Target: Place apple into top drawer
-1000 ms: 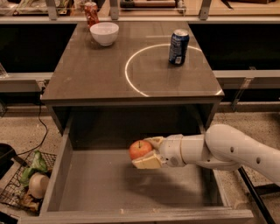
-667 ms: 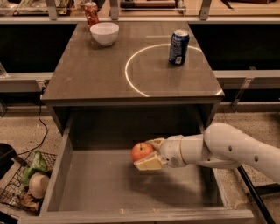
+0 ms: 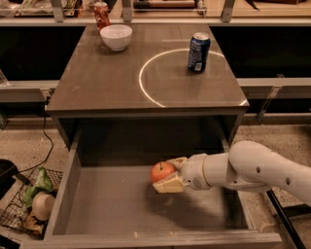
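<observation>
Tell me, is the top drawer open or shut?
Open. The top drawer is pulled out below the tabletop, its floor exposed; the gripper, shut on the apple, is over that floor.

One gripper (image 3: 164, 176) holds one apple (image 3: 162, 170) inside the one top drawer (image 3: 146, 206). On the tabletop: one bowl (image 3: 115, 36), one red can (image 3: 101, 14), one blue can (image 3: 198, 52).

Warm light is cast from above; a bright ring is reflected on the cabinet top (image 3: 107, 78). The back of the top drawer (image 3: 65, 190) is shadowed, while the gripper (image 3: 165, 176), clasped on the apple (image 3: 161, 170) at lower centre, is softly lit.
</observation>
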Robot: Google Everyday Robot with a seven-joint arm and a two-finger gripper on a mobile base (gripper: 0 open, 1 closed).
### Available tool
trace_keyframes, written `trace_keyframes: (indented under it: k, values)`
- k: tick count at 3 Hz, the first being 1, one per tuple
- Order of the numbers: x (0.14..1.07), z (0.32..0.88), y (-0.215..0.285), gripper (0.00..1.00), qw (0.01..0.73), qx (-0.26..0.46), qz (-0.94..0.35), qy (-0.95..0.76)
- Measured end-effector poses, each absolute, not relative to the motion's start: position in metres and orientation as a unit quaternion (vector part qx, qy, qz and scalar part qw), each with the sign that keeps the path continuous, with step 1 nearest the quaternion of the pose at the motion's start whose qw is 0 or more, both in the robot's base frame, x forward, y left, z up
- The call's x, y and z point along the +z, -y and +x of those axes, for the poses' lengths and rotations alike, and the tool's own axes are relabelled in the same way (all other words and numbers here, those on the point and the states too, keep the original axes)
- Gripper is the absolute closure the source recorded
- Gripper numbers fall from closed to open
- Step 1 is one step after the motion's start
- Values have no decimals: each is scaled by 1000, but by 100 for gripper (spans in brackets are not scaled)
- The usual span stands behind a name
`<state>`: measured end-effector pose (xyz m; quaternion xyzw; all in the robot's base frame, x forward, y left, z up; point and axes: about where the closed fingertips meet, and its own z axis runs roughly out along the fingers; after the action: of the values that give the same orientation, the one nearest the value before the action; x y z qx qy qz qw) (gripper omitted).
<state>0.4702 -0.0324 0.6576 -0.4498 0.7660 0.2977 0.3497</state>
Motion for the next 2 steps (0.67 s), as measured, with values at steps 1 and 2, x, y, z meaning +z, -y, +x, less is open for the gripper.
trace_keyframes:
  k: [1,2]
  values:
    - [642,463,41,100,359,297,-433,-771]
    - [620,459,46,100,361,302,-418,-777]
